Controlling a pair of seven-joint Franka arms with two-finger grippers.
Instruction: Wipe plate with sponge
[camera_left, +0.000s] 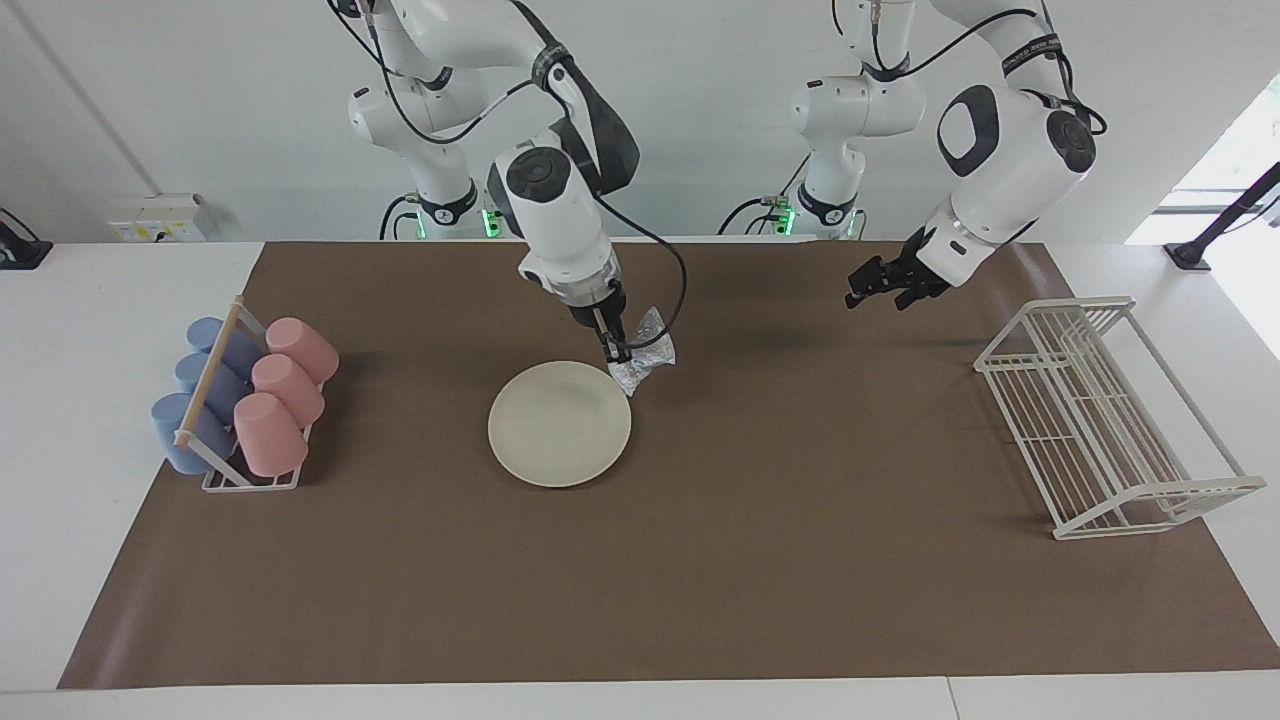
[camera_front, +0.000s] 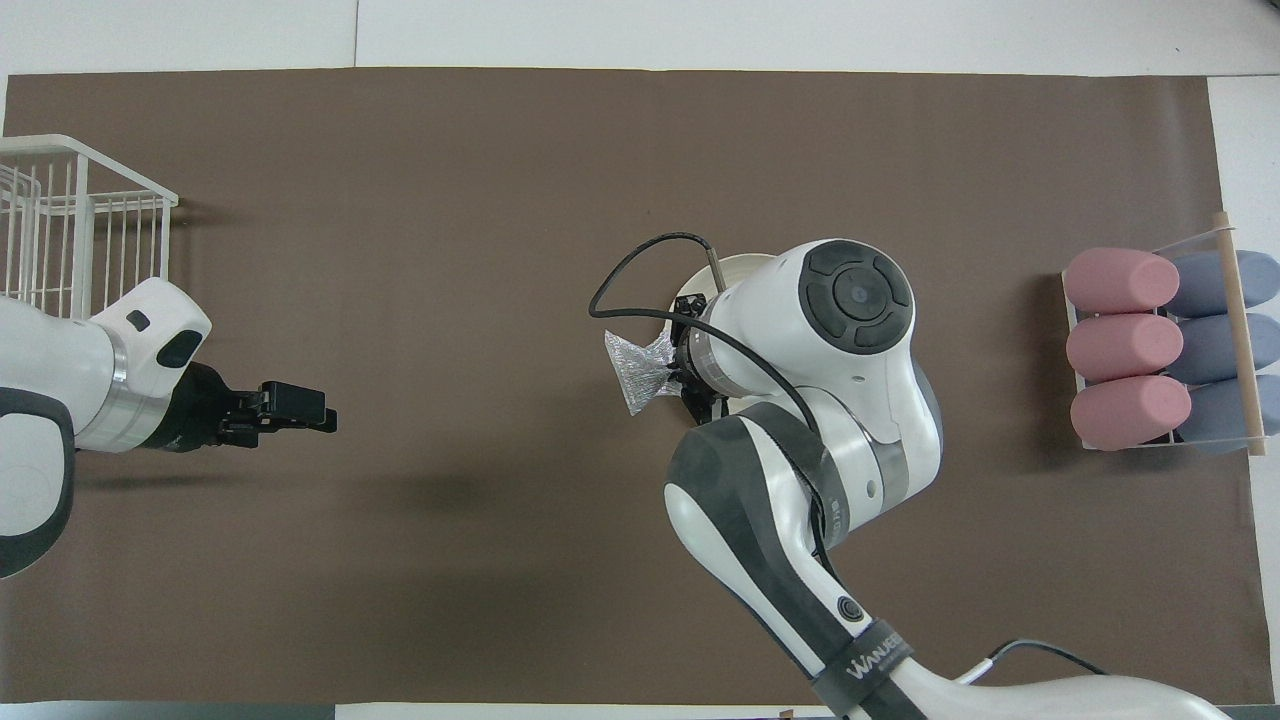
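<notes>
Sponge (camera_left: 645, 352) in right pincer (camera_left: 617, 356); forearm reads "WANJEE"

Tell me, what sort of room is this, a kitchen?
More likely a robot test lab than a kitchen: two white robot arms stand at a table with a brown mat, and a plate and wire rack look staged.

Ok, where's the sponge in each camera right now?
Facing view: sponge hangs from the shut right gripper, by the plate's rim.
Overhead view: sponge beside the right arm's wrist, which covers most of the plate.
Shared landmark: the plate.
</notes>
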